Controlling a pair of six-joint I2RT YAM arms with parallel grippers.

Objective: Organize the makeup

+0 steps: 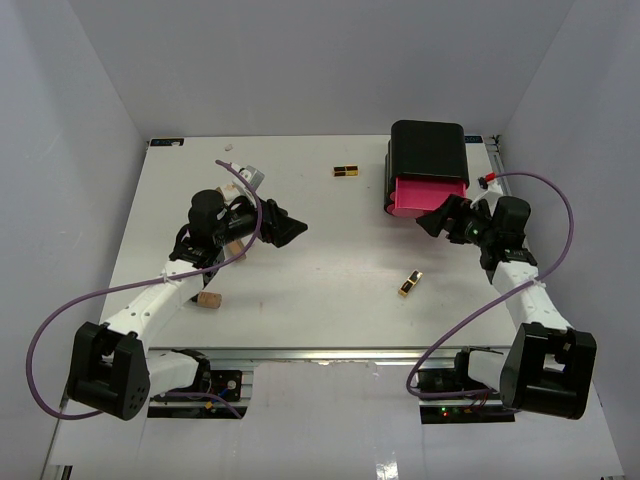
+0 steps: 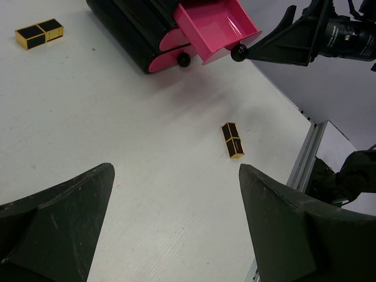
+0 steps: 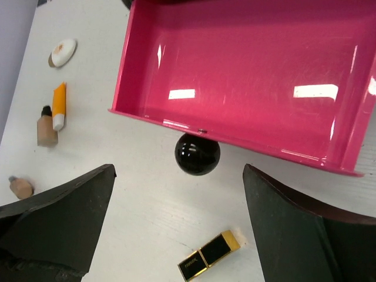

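At about 7 o'clock on the table [image 1: 330, 310], nearest the bases, the tan cork-like cylinder [image 1: 209, 298] is seen lying loose beside the left arm, not yet collected. Toward 4 o'clock one black-and-gold tube [image 1: 410, 283] is laid flat on bare surface, apart from everything. The left gripper [image 1: 292, 228] is held above the table just left of centre, fingers spread wide with nothing between them. It is pointed across at that tube, but it is judged to be at rest, with no pick under way. At 9 o'clock the orange tube [image 3: 59, 106] is laid just beside a tan bottle [image 3: 46, 126], both largely hidden under the left arm from above. At 2 o'clock the right gripper [image 1: 432, 218] is set with jaws apart just in front of the black knob [image 3: 197, 154], not clamping it; whether a fingertip touches it cannot be told. The pink drawer [image 3: 247, 76] is pulled out of the black box [image 1: 428, 150] and nothing is seen inside, so it is judged to be open as the drop spot. Farther off, at 12 o'clock, the second black-and-gold tube [image 1: 346, 170] is lying alone, and the beige-white oval piece [image 3: 63, 52] is placed toward 11 o'clock by the far edge.
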